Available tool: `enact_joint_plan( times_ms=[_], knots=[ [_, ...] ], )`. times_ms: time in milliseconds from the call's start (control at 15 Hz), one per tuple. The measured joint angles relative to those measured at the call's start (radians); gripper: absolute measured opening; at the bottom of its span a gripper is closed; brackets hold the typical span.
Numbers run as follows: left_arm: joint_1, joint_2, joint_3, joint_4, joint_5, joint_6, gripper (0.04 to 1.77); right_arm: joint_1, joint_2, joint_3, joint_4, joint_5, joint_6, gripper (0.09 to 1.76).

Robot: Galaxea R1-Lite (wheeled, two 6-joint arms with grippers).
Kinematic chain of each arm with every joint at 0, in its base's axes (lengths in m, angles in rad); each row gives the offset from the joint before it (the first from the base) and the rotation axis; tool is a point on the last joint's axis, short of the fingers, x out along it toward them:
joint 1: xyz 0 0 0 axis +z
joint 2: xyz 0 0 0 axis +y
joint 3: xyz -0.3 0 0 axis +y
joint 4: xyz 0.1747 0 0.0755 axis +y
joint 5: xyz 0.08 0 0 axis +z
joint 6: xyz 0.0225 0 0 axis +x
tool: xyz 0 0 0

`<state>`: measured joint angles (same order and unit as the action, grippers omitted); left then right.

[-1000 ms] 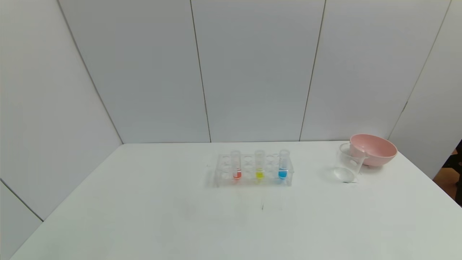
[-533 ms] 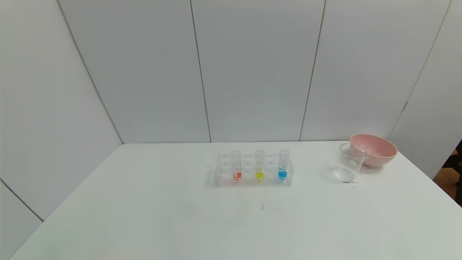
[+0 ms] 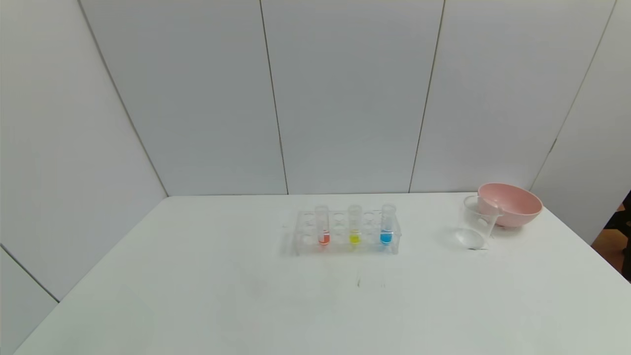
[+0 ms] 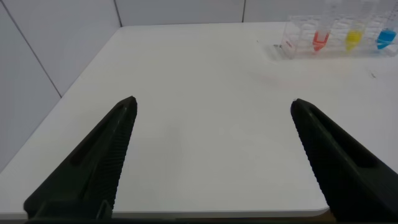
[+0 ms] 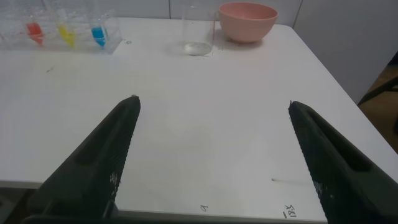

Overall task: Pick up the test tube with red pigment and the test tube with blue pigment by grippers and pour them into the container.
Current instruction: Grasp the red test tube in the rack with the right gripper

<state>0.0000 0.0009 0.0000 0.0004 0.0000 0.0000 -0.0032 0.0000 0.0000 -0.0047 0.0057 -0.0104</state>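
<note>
- Nearest, the left gripper and the right gripper are held over the near table edge, jaws spread wide, nothing gripped.
- Farther, the test tube with red pigment and the test tube with blue pigment are seen upright in the rack.
- Both tubes are judged light, smooth and fragile; a gentle grip on the upper part, above the rack, is advised.
- Farthest to the right, the container stands just beside the pink bowl.

Red-orange liquid is seen in one test tube, yellow in the middle tube, bright blue in the third. A pink bowl and white worktop are shown.
</note>
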Motion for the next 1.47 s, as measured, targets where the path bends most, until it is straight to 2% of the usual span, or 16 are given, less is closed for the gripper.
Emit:
enact_joint_plan(
  times_ms=[200, 400, 800, 1133, 1267, 1467],
  knots=[
    [0.000, 0.000, 0.000, 0.000, 0.000, 0.000, 1.76, 0.001, 0.000, -0.015, 0.008, 0.000, 0.002, 1.71],
    [0.000, 0.000, 0.000, 0.000, 0.000, 0.000, 1.76, 0.002, 0.038, -0.087, 0.010, 0.018, 0.005, 1.71],
    [0.000, 0.000, 0.000, 0.000, 0.000, 0.000, 1.76, 0.002, 0.308, -0.296, -0.014, 0.039, 0.012, 1.71],
    [0.000, 0.000, 0.000, 0.000, 0.000, 0.000, 1.76, -0.001, 0.512, -0.317, -0.033, 0.144, -0.046, 1.71],
    [0.000, 0.000, 0.000, 0.000, 0.000, 0.000, 1.76, 0.004, 0.594, -0.317, -0.084, 0.147, -0.064, 1.71],
    [0.000, 0.000, 0.000, 0.000, 0.000, 0.000, 1.76, 0.033, 0.745, -0.316, -0.276, 0.134, -0.071, 1.71]
  ],
)
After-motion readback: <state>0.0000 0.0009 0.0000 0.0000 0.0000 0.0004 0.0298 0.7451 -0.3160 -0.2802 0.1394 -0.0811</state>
